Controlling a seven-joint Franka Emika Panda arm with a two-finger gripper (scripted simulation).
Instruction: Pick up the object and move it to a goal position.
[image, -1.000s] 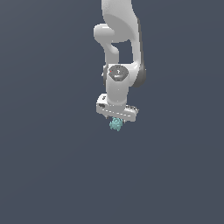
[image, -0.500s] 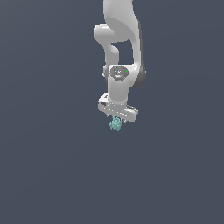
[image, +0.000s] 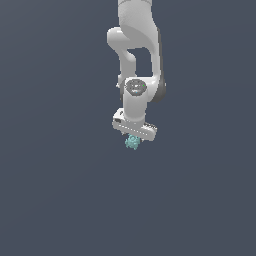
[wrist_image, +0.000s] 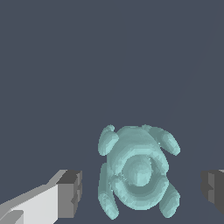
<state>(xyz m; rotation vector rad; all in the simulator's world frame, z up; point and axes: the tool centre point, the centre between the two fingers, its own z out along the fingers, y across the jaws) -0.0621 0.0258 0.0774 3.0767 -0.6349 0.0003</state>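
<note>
Fingers stand spread, pads clear of the teal object between them; gripper has barely shifted this past second. Grasp not yet made.

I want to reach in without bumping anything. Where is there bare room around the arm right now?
The only crowded spot is under the gripper, where the teal object sits between the open fingers with a gap each side. Beyond that, the grey ground shows nothing else on the exterior view's left, right or below.
</note>
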